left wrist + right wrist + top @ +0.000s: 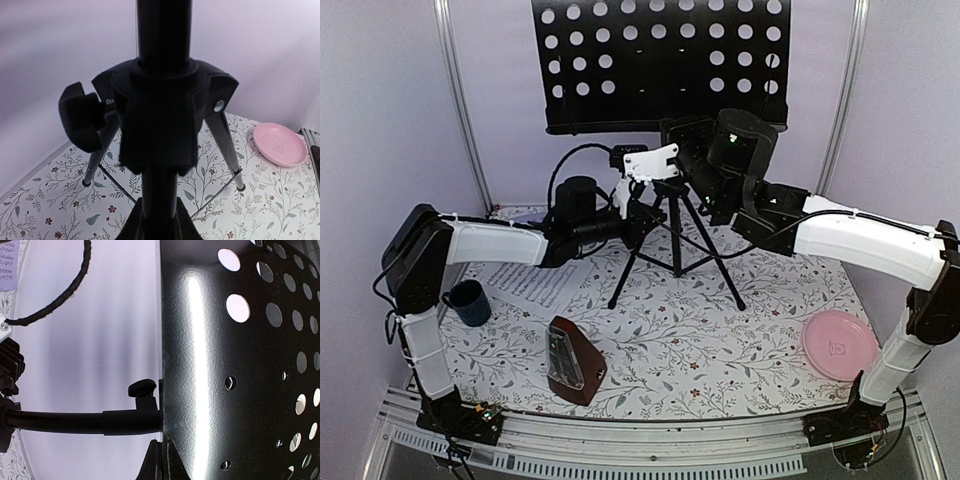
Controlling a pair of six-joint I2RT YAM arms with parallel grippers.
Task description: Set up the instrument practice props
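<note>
Lilac walls close in a table [720, 340] covered with a leaf-and-flower print cloth. At its 12 o'clock, toward the back wall, stands the tall black music stand [677, 235], upright on three spread legs. Its perforated desk [650, 112] is raised above both arms.

The left gripper [160, 222] reaches in from 9 o'clock. Its jaws stand narrow, pressed on either side of the stand's centre pole just below the tripod hub [160, 115]. In the left wrist view a black clamp knob [82, 117] juts from the hub at 9 o'clock.

The right gripper [161, 460] comes in from 3 o'clock, high at the desk's lower edge. Its jaws are drawn fully together at that edge; whether they pinch the metal cannot be told. A second small knob [142, 388] sits on the black tube behind the desk.

The sheets of printed music [530, 285] lie flat at the stand's 8 o'clock, partly under the left arm. The dark-red metronome [575, 360] stands at 7 o'clock, well apart from the legs and near the front edge.

A dark blue mug [470, 300] sits just beside the sheets at the table's 9 o'clock. A pink plate [840, 343] lies at 4 o'clock, well apart from the stand.
</note>
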